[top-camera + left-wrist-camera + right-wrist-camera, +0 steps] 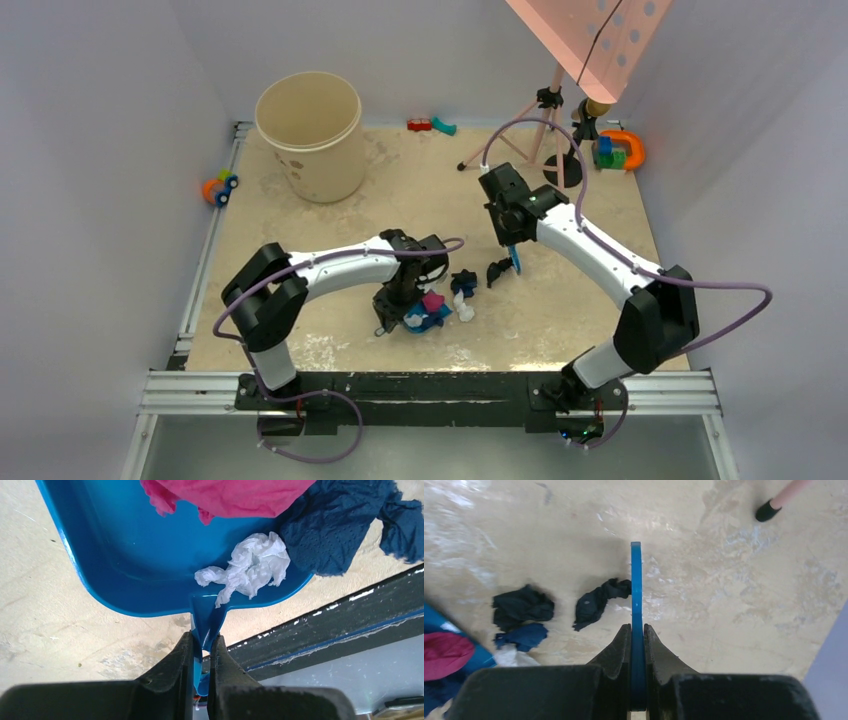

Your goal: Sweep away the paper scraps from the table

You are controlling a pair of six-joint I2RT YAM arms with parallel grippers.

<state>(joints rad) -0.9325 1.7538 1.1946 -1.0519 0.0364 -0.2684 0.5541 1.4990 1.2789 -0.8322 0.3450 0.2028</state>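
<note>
My left gripper [398, 300] is shut on the handle of the blue dustpan [125, 555], which rests on the table [330, 230] near the front middle. In the left wrist view my left gripper [202, 645] shows the pan holding a pink scrap [230, 495], a white wad [255, 562] and a navy scrap [330, 530] that hangs over its edge. My right gripper [636, 627] is shut on the blue brush [636, 590], seen edge-on. A black scrap [596, 602] touches the brush's left side. Another black scrap [522, 605] and a navy one [521, 635] lie between it and the pan.
A beige bucket [310, 135] stands at the back left, with an orange toy car [220, 187] beside it. A tripod stand [545, 130], small blocks [430, 125] and coloured toys [618, 150] sit at the back. The black base rail [350, 615] runs just in front of the dustpan.
</note>
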